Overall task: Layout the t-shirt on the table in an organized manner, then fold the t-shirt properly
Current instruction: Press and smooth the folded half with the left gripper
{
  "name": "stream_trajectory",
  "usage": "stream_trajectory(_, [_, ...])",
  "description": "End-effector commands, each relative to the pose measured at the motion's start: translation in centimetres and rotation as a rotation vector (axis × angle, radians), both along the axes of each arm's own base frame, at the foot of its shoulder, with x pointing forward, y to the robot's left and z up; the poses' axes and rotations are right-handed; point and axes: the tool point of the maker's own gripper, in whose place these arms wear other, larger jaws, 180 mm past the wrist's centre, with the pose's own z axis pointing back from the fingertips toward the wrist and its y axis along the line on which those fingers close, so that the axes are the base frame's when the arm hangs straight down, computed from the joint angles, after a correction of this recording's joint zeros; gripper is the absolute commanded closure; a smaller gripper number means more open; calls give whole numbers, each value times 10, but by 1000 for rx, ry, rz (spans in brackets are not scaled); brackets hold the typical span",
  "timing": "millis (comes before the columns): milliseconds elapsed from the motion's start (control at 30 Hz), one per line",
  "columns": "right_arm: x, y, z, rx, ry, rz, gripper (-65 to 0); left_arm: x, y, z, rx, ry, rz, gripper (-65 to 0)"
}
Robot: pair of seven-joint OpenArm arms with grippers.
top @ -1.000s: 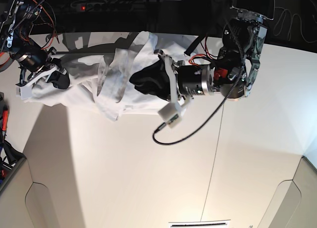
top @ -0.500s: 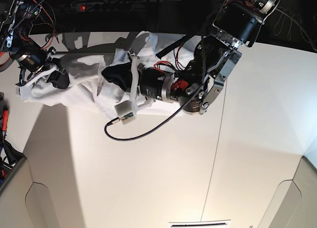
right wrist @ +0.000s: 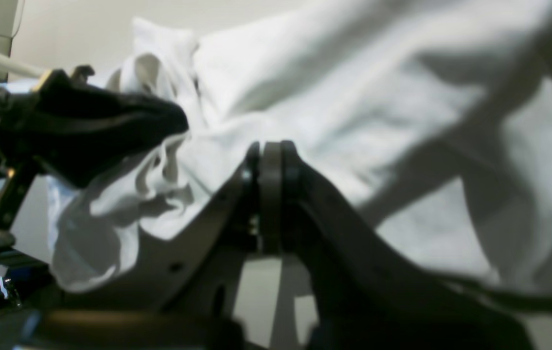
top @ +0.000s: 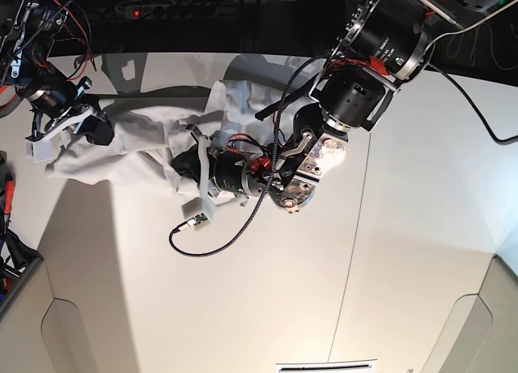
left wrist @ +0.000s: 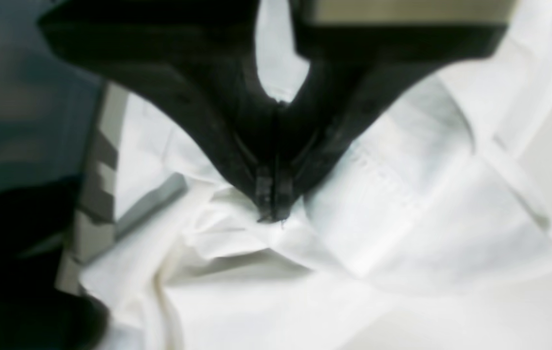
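The white t-shirt [top: 137,142] lies bunched and wrinkled across the far left part of the off-white table [top: 243,292]. My left gripper [top: 180,164] reaches over from the right and rests low on the shirt's near edge. In the left wrist view it [left wrist: 271,214] is shut on a fold of the t-shirt [left wrist: 402,218]. My right gripper [top: 91,130] is at the shirt's left end. In the right wrist view it [right wrist: 268,194] is shut with a thin strip of the t-shirt [right wrist: 353,97] pinched between its jaws. The left gripper also shows there as a black shape [right wrist: 86,136].
The left arm's black cable [top: 218,235] loops over the table in front of the shirt. A thin dark seam [top: 348,260] runs across the table on the right. A power strip [top: 137,13] lies beyond the far edge. Cables sit off the left edge [top: 8,252].
My left arm has moved a little to the left and lower, and its gripper has closed on a fold of the shirt. The raised bunch of cloth has come down flatter. The right gripper has stayed put.
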Motion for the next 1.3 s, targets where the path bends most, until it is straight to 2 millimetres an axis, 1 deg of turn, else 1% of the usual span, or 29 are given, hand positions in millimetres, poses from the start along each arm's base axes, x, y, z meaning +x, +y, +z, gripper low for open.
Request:
stream_trajectory(0, [8, -4, 11, -4, -45, -1, 0, 16, 6, 6, 27, -39, 23, 0])
stream_trajectory(133, [10, -3, 14, 9, -56, -3, 0, 15, 5, 6, 18, -32, 26, 0])
stream_trajectory(267, [19, -6, 29, 0, -113, 2, 0, 13, 4, 6, 12, -26, 25, 0])
stream_trajectory(300, [22, -11, 36, -13, -137, -2, -79, 12, 4, 5, 13, -24, 25, 0])
stream_trajectory(367, [28, -23, 51, -48, -184, -19, -314, 12, 5, 4, 15, -21, 24, 0])
stream_trajectory(400, [31, -32, 57, -68, -199, -30, -387, 11, 5, 4, 15, -19, 24, 0])
stream_trajectory(433, [32, -42, 63, -99, -209, -37, -410, 10, 5, 3, 16, -18, 23, 0])
stream_trajectory(567, [31, -87, 74, -239, -194, -67, -409, 7, 4, 2, 15, -12, 20, 0])
stream_trajectory(633, [29, -106, 76, -294, -172, -86, -409, 5, 3, 2, 10, -10, 10, 0])
stream_trajectory(733, [27, -129, 73, -353, -136, -128, -419, 2, 1, 3, -1, -9, -12, 0])
stream_trajectory(767, [27, -135, 70, -354, -133, -145, -439, 2, 1, 3, -1, -10, -12, 0])
stream_trajectory(833, [27, -143, 63, -337, -130, -169, -445, 2, 1, 3, -1, -10, -12, 0])
stream_trajectory(933, [32, -146, 46, -270, -102, -199, -445, 2, 1, 3, -2, -10, -15, 0])
stream_trajectory(1067, [50, -139, 30, -120, -110, -222, -445, 1, 1, 3, -4, -10, -17, 0])
stream_trajectory(1167, [61, -127, 23, -22, -110, -212, -445, 1, 1, 3, -3, -10, -17, 0])
stream_trajectory(1267, [65, -110, 17, 33, -76, -164, -445, 1, 1, 3, -3, -9, -18, 0])
